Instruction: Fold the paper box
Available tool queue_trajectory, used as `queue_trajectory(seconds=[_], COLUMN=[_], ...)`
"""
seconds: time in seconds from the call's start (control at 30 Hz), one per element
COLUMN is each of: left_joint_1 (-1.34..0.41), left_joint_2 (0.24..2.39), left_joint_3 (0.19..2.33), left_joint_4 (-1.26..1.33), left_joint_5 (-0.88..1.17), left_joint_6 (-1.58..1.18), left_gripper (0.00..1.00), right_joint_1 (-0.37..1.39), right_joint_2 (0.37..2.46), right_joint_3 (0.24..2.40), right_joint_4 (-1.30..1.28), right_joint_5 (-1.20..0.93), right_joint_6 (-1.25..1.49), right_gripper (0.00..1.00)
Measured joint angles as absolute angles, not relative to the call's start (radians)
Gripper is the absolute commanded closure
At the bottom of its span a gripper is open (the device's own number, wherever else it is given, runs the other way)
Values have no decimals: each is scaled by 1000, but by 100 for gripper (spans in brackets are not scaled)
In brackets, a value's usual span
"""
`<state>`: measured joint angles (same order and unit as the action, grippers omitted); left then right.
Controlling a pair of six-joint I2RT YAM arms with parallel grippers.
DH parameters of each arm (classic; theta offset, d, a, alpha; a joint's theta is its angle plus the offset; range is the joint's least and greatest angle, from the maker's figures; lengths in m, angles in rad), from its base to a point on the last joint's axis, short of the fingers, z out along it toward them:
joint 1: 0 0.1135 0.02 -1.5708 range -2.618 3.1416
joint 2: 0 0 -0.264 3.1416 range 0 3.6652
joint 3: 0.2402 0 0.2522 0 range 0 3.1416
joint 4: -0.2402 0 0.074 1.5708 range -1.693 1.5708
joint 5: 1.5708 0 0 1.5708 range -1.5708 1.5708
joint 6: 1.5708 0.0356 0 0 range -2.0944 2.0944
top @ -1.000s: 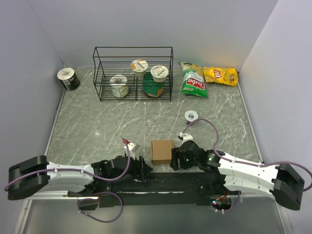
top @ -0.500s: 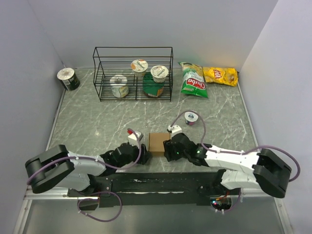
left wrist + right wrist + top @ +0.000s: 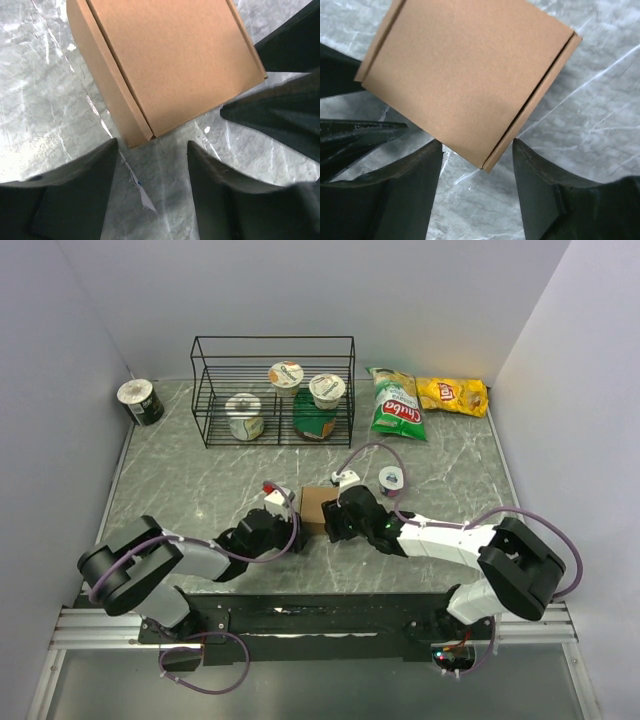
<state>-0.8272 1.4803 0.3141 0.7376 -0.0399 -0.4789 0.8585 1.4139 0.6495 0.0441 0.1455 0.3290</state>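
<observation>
Brown matte paper box, square-edged, on veined marble table, left fingers and right fingers apart.

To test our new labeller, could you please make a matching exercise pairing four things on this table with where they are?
Things:
1 paper box
2 green chip bag
3 yellow chip bag
4 wire rack

Places:
A far right corner
B far side, holding cups
C middle of the table
D just right of the rack

Pairs: 1-C, 2-D, 3-A, 4-B
</observation>
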Motion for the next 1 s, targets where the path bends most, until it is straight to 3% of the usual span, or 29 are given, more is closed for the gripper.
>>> queue_trajectory(seconds=[0.03, 0.07, 0.2, 0.4, 0.73, 1.0], left_joint_1=[-825, -823, -807, -690, -268, -250], left_joint_2=[1478, 1472, 1388, 1192, 973, 670], left_joint_3=[314, 312, 283, 277, 366, 485], left_joint_4=[740, 740, 729, 652, 428, 164], left_joint_5=[-39, -39, -37, -36, -89, -159], left_joint_6=[-479, -476, -467, -465, -556, -571], left_gripper=[26, 15, 1, 4, 4, 4], right_joint_1=[858, 859, 857, 760, 325, 215], right_joint_2=[1410, 1404, 1329, 1180, 1134, 849], right_joint_3=[649, 649, 649, 661, 667, 666], right_joint_4=[46, 46, 38, 41, 34, -54], right_joint_5=[145, 144, 140, 73, -66, 1], right_joint_6=[324, 316, 280, 236, 268, 256], right_gripper=[21, 19, 15, 13, 12, 11])
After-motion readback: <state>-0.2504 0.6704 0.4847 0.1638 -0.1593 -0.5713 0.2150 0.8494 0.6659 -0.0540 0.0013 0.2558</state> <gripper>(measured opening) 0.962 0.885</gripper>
